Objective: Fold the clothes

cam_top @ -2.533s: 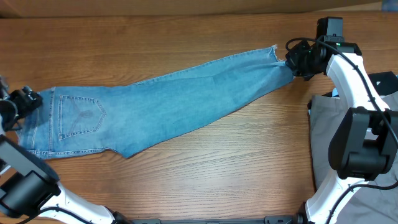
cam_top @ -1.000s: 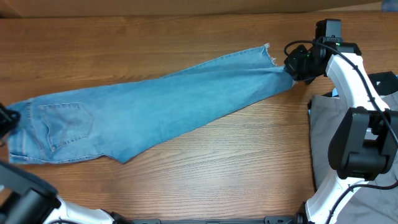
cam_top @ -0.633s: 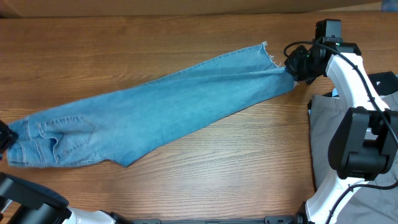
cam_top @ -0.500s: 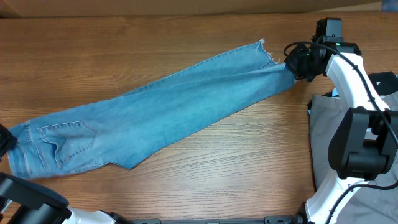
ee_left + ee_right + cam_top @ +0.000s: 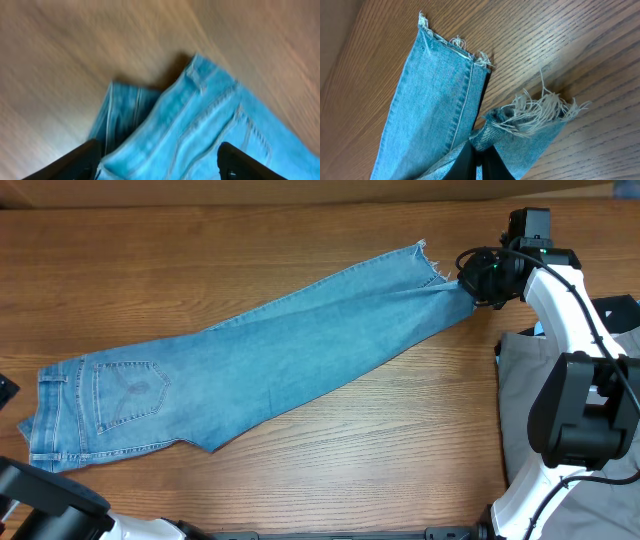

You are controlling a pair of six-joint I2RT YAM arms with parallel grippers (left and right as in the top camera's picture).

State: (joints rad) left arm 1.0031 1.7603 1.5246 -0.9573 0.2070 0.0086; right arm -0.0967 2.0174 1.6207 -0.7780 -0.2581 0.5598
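The light-blue jeans [image 5: 280, 365] lie stretched slantwise across the wooden table, waist and back pocket [image 5: 128, 385] at the left, frayed hems at the upper right. My right gripper [image 5: 470, 285] is shut on one frayed hem [image 5: 530, 117], pinched between the black fingers [image 5: 492, 165]; the other hem [image 5: 452, 45] lies flat beside it. My left gripper [image 5: 5, 390] is at the table's left edge, just clear of the waist. In the blurred left wrist view its fingers [image 5: 75, 160] stand wide apart with the waistband [image 5: 200, 125] lying ahead of them.
Grey trousers [image 5: 515, 400] lie at the right under the right arm's base. A white and blue thing [image 5: 620, 310] shows at the right edge. A brown cardboard wall [image 5: 300, 190] runs along the back of the table [image 5: 350, 450].
The left gripper pulled the waist leftward, bunching it, then let go. The waist now lies flat with the pocket showing. The right gripper kept hold of the hem, nearly still.
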